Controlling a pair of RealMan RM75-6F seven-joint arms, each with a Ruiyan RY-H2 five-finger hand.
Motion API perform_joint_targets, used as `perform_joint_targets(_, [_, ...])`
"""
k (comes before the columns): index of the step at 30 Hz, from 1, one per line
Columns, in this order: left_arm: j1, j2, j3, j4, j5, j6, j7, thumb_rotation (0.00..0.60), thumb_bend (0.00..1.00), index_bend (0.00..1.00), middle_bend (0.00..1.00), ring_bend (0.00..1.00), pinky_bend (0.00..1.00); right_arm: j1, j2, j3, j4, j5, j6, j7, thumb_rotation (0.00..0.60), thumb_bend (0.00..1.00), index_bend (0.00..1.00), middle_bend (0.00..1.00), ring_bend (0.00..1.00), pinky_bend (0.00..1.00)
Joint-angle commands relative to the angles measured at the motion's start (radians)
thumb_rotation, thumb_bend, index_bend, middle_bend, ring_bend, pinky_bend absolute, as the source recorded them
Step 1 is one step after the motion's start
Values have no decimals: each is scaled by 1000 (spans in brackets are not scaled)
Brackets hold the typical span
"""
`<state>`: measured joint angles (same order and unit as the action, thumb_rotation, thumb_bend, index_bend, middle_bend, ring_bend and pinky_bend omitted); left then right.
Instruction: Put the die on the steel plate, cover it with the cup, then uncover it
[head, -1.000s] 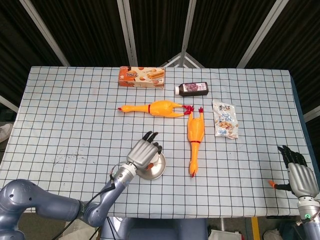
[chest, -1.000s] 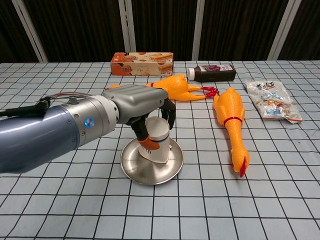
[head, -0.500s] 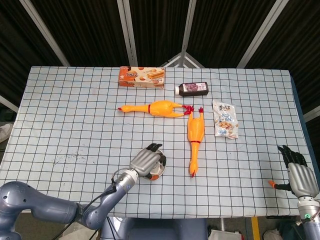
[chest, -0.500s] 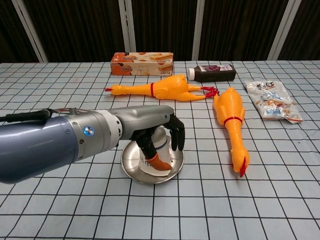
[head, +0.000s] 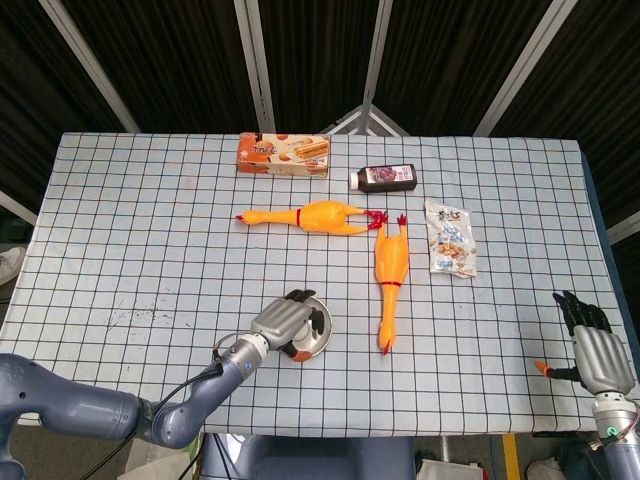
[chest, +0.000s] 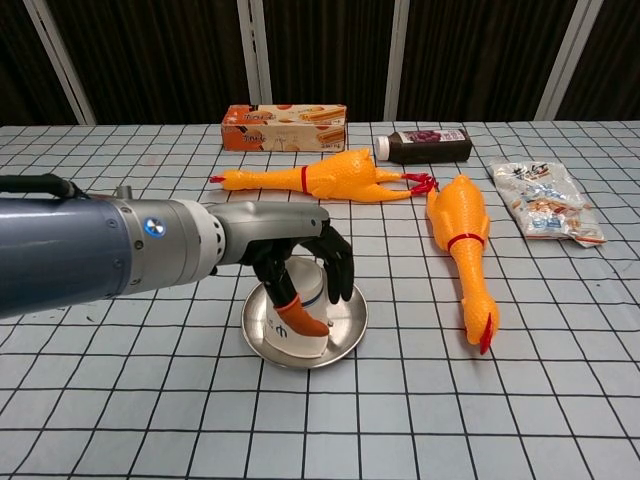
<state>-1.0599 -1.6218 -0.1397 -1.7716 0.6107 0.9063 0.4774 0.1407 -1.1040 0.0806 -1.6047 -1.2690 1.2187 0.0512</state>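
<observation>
The steel plate (chest: 351, 315) lies on the checked cloth near the table's front, left of centre; its rim (head: 322, 342) also shows in the head view. My left hand (chest: 292, 262) (head: 286, 322) reaches over it and grips a white cup (chest: 296, 325), which is upside down and slightly tilted with its mouth on the plate. The die is not visible in either view. My right hand (head: 596, 348) hovers at the table's front right corner, far from the plate, holding nothing, with its fingers stretched out.
Two orange rubber chickens lie behind and to the right of the plate (chest: 320, 178) (chest: 462, 245). Along the back are a biscuit box (chest: 284, 126) and a dark bottle (chest: 424, 145). A snack bag (chest: 545, 200) lies at the right.
My left hand has pulled back toward the front edge, with the cup still on the plate. The right hand has stayed put.
</observation>
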Motion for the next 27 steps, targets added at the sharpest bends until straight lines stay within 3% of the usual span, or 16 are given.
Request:
perform_joint_targets(1, [14,-26,15,28,69,58,14,600,363,430,389,39,0,1,0,1,0,2,-1,1,600,21,53,0,88,0])
perform_joint_targets(6, [28,-50,33,59,127,113,42,600,363,394,336,35,0,1,2,0,-3,3,-2,1,600,21,53,0,87,0])
perform_joint_targets(15, [21,-34,58,49,114,135,138,600,360,360,288,10,0,0,4,0,-6,3,-1,0,600,21,53,0,88,0])
perform_joint_targets(21, [12,-16,62,17,82,144,192,600,360,362,330,9,0,0,3,0,-7,7,-3,-4,600,21,53,0,87,0])
perform_joint_targets(27, [8,-2,67,-4,68,186,259,600,360,370,310,9,0,2,2,-1,-10,11,-6,-13,600,21,53,0,88,0])
